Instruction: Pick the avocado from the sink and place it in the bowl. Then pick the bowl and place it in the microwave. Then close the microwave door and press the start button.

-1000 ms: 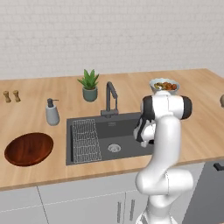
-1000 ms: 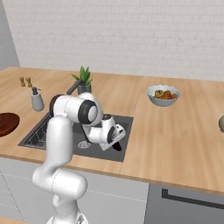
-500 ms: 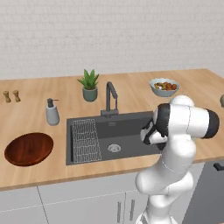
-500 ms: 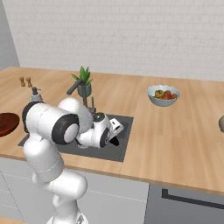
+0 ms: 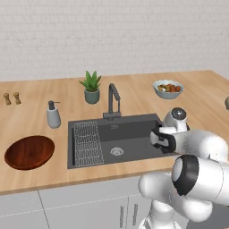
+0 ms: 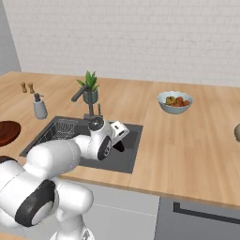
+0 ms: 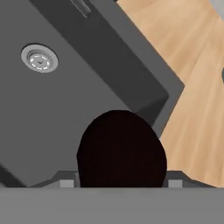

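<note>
Jaws clamped on the avocado point(image 7: 121, 148), over the sink point(image 7: 65, 87) corner. Step: carrying fruit. Next move, likely: swing across to the wooden bowl point(image 5: 29, 152), well away, then release.

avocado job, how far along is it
Early. The gripper appears closed around the avocado, above the sink near its right corner. The wooden bowl on the counter left of the sink is empty. Left to do: avocado into bowl, bowl into microwave, door shut, start pressed.
</note>
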